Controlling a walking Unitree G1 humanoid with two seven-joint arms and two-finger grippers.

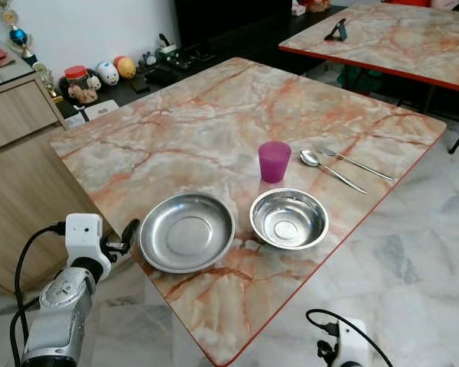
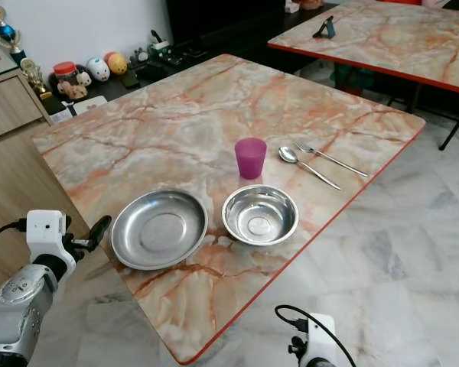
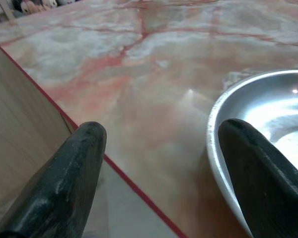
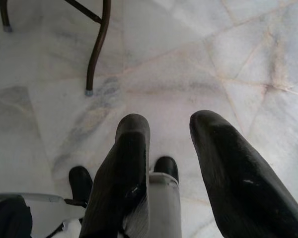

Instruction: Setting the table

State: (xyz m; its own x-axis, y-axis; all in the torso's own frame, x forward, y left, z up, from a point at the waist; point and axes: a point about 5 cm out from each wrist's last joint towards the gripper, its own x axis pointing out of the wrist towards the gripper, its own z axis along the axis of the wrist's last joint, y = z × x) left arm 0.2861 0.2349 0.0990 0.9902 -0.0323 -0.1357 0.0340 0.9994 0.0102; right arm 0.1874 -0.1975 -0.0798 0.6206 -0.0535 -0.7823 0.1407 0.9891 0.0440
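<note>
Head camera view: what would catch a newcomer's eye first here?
Probably the purple cup, the one bright thing on the marble table, standing behind a steel bowl. A steel plate lies to the bowl's left, and a spoon and fork lie right of the cup. The left gripper sits at the table's edge by the plate, fingers apart.
</note>
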